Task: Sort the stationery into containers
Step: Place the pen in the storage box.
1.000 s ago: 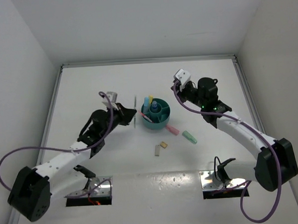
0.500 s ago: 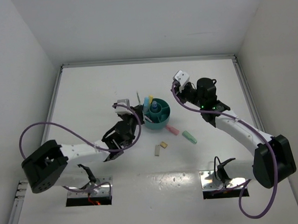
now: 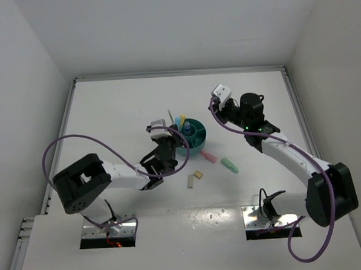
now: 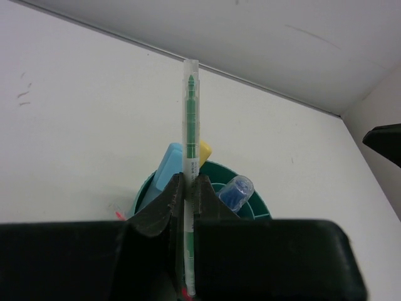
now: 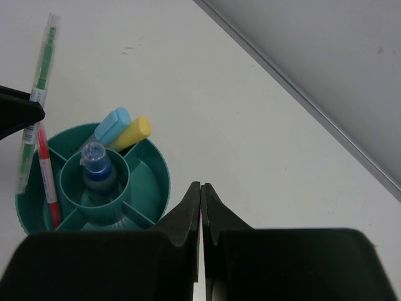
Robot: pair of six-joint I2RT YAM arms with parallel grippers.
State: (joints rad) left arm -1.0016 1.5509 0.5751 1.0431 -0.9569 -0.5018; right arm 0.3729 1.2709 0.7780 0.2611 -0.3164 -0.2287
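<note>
Pinching a clear green pen (image 4: 190,113) tight, the left jaws hold it upright right at the edge of the teal organiser (image 5: 156,182). The right jaws are fully closed on nothing, hovering nearby. Looks like the drop-in step: the next move probably calls for lowering the pen into an outer compartment, then letting go.

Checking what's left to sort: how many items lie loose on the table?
4: a pink marker and a green marker beside the organiser, and a tan eraser and a grey eraser nearer the arms. The left arm may hide others.
</note>
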